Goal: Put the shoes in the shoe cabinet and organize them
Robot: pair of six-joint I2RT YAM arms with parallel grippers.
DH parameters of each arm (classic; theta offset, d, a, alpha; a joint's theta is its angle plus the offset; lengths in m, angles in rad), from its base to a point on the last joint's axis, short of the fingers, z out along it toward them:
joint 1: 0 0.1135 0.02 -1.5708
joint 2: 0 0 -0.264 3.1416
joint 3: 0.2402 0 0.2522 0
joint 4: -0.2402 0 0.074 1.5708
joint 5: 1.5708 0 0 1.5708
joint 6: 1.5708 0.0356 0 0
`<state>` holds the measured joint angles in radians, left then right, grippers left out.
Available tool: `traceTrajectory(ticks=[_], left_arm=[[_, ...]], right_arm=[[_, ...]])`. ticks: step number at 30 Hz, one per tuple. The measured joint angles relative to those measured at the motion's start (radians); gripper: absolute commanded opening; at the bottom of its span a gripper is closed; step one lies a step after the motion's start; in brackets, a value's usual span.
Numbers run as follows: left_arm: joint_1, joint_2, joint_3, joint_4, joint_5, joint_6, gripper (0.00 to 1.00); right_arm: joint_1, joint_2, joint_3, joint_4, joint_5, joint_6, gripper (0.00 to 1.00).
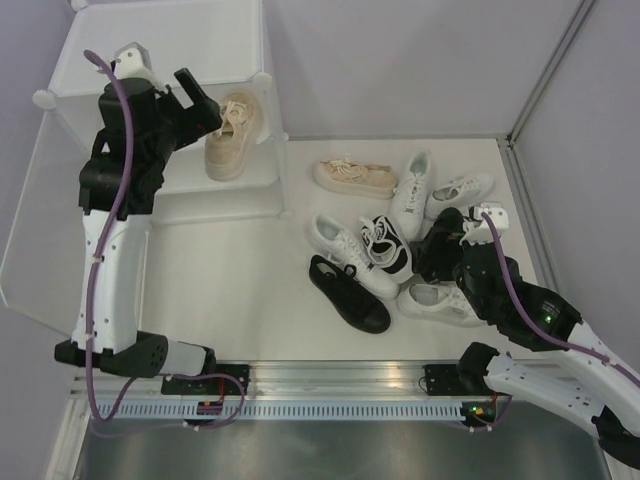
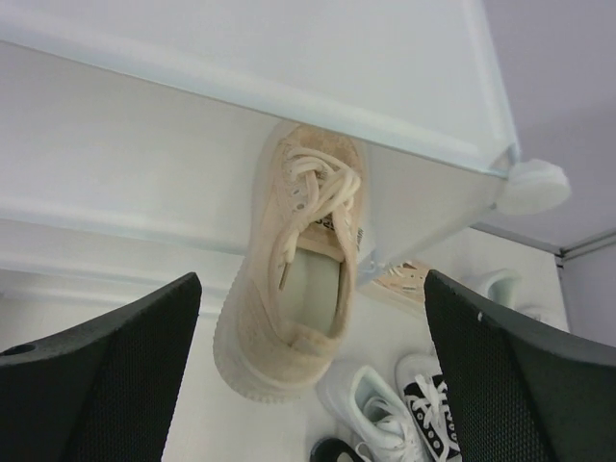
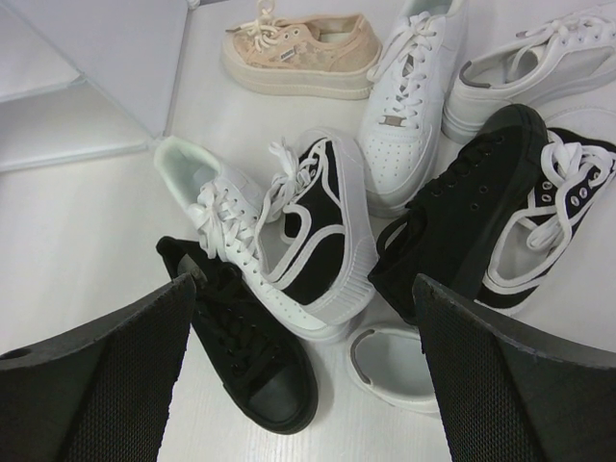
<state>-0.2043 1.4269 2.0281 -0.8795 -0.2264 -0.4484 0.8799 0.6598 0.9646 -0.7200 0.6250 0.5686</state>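
Left tool [image 2: 313, 279] hanging wide open, empty, at beige shoe [image 1: 230, 135] sitting in cabinet [image 1: 180, 30]; right tool [image 3: 306, 284] hovering wide open, empty, over shoe pile [image 3: 318, 221].

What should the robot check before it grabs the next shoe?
1. Left gripper open, clear of the shelved beige shoe: ok.
2. That shoe fully in on the cabinet shelf: not ok, it sticks out over the front edge.
3. Right gripper open above the shoe pile: ok.
4. Matching beige shoe on the table with nothing on top of it: ok.
5. Room on the shelf for the matching one: cannot tell, the left arm hides that part.
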Motion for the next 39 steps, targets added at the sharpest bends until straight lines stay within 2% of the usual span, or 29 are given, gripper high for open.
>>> traceTrajectory(ticks=[4, 10, 16, 20, 28, 34, 35, 36, 37, 39], left_arm=[[0.000, -0.132, -0.087, 0.063, 0.069, 0.055, 1.00], [0.000, -0.313, -0.397, 0.140, 0.132, 0.159, 1.00], [0.000, -0.386, -0.696, 0.244, 0.152, 0.229, 1.00], [0.000, -0.386, -0.760, 0.304, 0.155, 0.243, 1.00], [0.000, -0.360, -0.760, 0.434, 0.154, 0.256, 0.98], [0.000, -0.314, -0.760, 0.478, 0.166, 0.257, 0.84], [0.000, -0.307, -0.760, 0.481, 0.170, 0.257, 0.77], [0.000, -0.303, -0.760, 0.483, 0.174, 0.256, 0.74], [0.000, -0.301, -0.760, 0.485, 0.178, 0.259, 0.64], [0.000, -0.300, -0.757, 0.488, 0.182, 0.262, 0.58]], right_arm=[[0.000, -0.001, -0.013, 0.000, -0.005, 0.005, 0.98], [0.000, -0.006, -0.026, 0.001, -0.008, 0.008, 0.98], [0.000, -0.003, -0.033, 0.007, -0.011, 0.007, 0.98], [0.000, 0.000, -0.042, 0.010, -0.018, 0.007, 0.98], [0.000, 0.000, -0.055, 0.013, -0.021, 0.008, 0.98], [0.000, 0.005, -0.061, 0.023, -0.027, 0.006, 0.98], [0.000, 0.008, -0.061, 0.030, -0.030, 0.003, 0.98], [0.000, 0.011, -0.062, 0.040, -0.035, 0.000, 0.97], [0.000, 0.016, -0.068, 0.061, -0.045, -0.005, 0.96], [0.000, 0.035, -0.082, 0.110, -0.064, -0.023, 0.95]])
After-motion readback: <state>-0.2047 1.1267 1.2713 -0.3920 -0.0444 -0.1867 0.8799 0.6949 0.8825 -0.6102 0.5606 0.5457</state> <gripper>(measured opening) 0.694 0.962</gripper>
